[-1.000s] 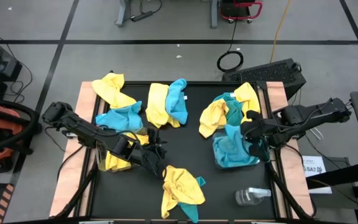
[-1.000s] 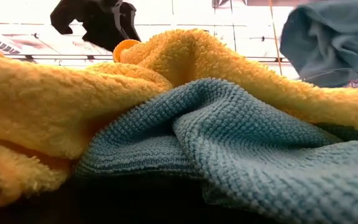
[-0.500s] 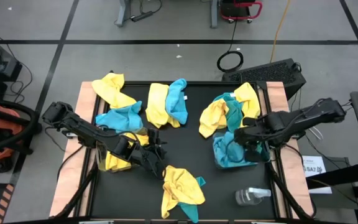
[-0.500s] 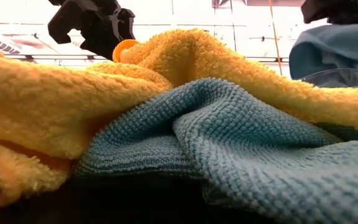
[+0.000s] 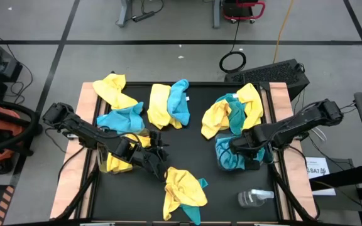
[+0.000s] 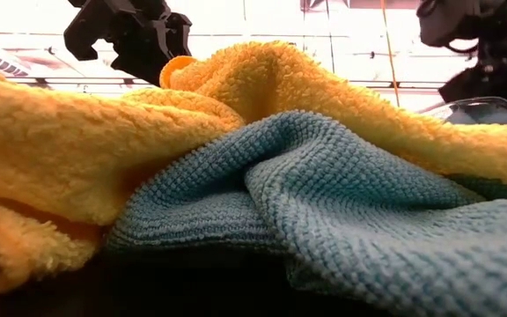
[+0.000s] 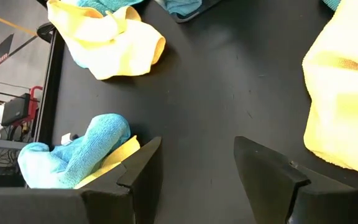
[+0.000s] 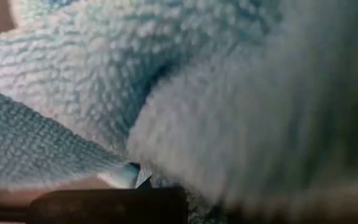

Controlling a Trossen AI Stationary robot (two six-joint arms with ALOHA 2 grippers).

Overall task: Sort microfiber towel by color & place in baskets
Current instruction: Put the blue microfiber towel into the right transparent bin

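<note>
The turquoise towels [image 5: 233,155] sit bunched inside the clear basket [image 5: 256,164] at about four o'clock on the black table [image 5: 193,150], and the right gripper [image 5: 239,145] is pressed down into that heap, its fingers drawn together; from the wrist camera all that shows is blue fuzz against the lens, so it looks as if a fold is pinched there, though I can't be sure. Just above the basket, toward two o'clock, lies a mixed yellow-and-teal pile [image 5: 233,111]. At twelve o'clock a yellow and blue pair [image 5: 170,103] lies side by side, and at ten o'clock a yellow towel [image 5: 112,90] rests over a blue one [image 5: 122,118]. At six o'clock a yellow towel with a teal corner [image 5: 182,192] lies near the front edge. The left gripper [image 5: 158,160] hovers near the middle of the table, fingers [image 7: 140,163] apart over bare black surface with nothing between them, and yellow cloth [image 5: 119,161] lies under its arm at eight o'clock. A clear spray bottle [image 5: 254,198] lies at five o'clock.
</note>
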